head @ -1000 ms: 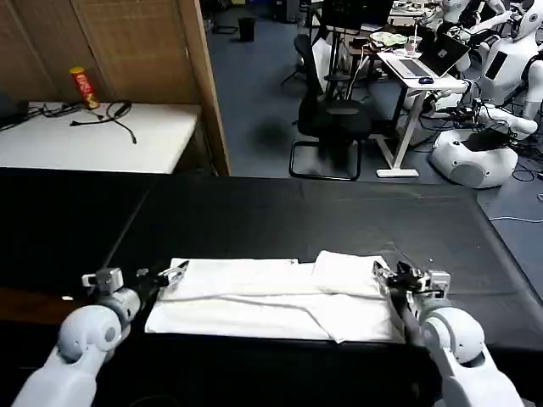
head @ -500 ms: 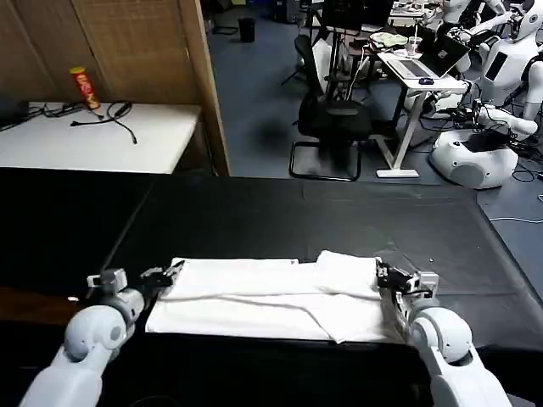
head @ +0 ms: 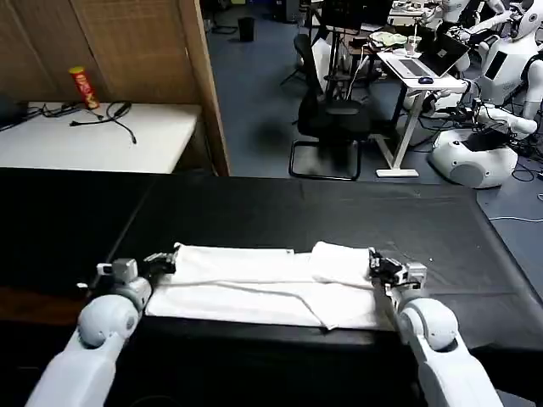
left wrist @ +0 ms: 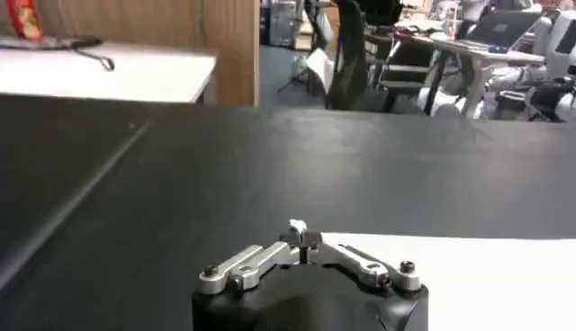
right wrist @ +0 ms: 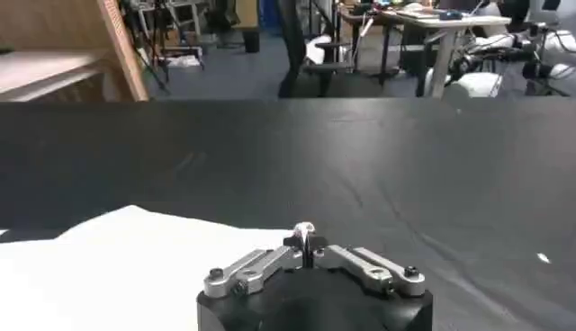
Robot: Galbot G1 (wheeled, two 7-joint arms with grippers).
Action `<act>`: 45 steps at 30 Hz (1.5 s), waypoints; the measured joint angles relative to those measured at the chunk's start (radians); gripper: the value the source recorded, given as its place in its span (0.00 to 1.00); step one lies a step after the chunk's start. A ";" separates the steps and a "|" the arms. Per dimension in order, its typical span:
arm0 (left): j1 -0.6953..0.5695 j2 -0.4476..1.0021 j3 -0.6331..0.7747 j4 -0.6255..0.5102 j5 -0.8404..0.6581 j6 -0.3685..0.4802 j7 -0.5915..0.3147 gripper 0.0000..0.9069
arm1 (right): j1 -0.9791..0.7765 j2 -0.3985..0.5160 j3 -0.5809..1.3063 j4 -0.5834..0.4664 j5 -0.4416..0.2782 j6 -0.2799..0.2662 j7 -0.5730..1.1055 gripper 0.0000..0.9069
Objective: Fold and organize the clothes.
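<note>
white t-shirt [head: 271, 284] is lying as a long folded band on the near black table [head: 297, 216], and i'm pinching its ends with left gripper [head: 161, 263] and right gripper [head: 380, 268], crosswise folds seemingly remaining.

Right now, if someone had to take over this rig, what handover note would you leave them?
Left gripper: shut at the left far corner of the T-shirt.
Right gripper: shut at the shirt's right far edge; whether either one actually pinches cloth cannot be confirmed.
The T-shirt lies plain side up as a long, narrow band across the near part of the black table, with a bunched lump towards its right end.
Done: the shirt is already folded lengthwise into a strip.
Left: likely smooth the lump, fold the strip across into a compact stack, and set it neatly.
</note>
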 joint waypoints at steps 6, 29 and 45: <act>0.005 0.015 -0.012 -0.011 0.020 -0.009 0.007 0.97 | -0.032 -0.036 0.035 0.054 0.005 0.009 -0.022 0.97; 0.261 -0.049 -0.145 -0.151 0.007 -0.043 0.031 0.97 | -0.276 -0.053 0.161 0.372 0.020 0.023 -0.021 0.97; 0.266 -0.077 -0.141 -0.112 -0.012 -0.045 0.038 0.00 | -0.296 -0.047 0.161 0.396 -0.015 0.042 -0.037 0.97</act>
